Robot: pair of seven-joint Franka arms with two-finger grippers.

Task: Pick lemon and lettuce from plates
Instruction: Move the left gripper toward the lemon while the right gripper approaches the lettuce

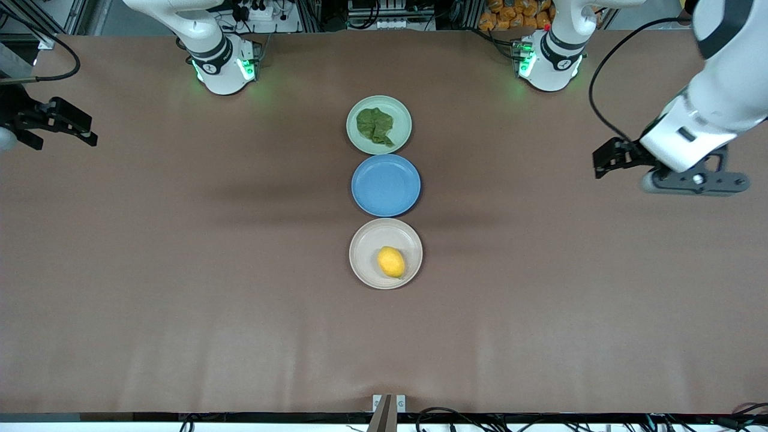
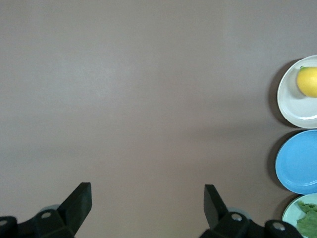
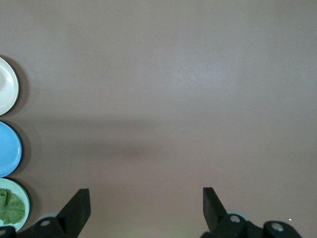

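Observation:
The lemon lies on the beige plate, the plate nearest the front camera. The lettuce lies on the mint green plate, the one farthest from it. My left gripper hangs open and empty over bare table toward the left arm's end. My right gripper hangs open and empty over bare table toward the right arm's end. The left wrist view shows its open gripper, the lemon and the lettuce. The right wrist view shows its open gripper and the lettuce.
A round blue dish sits between the two plates, with nothing on it. The three dishes form a line down the middle of the brown table. Both arm bases stand along the table's edge farthest from the front camera.

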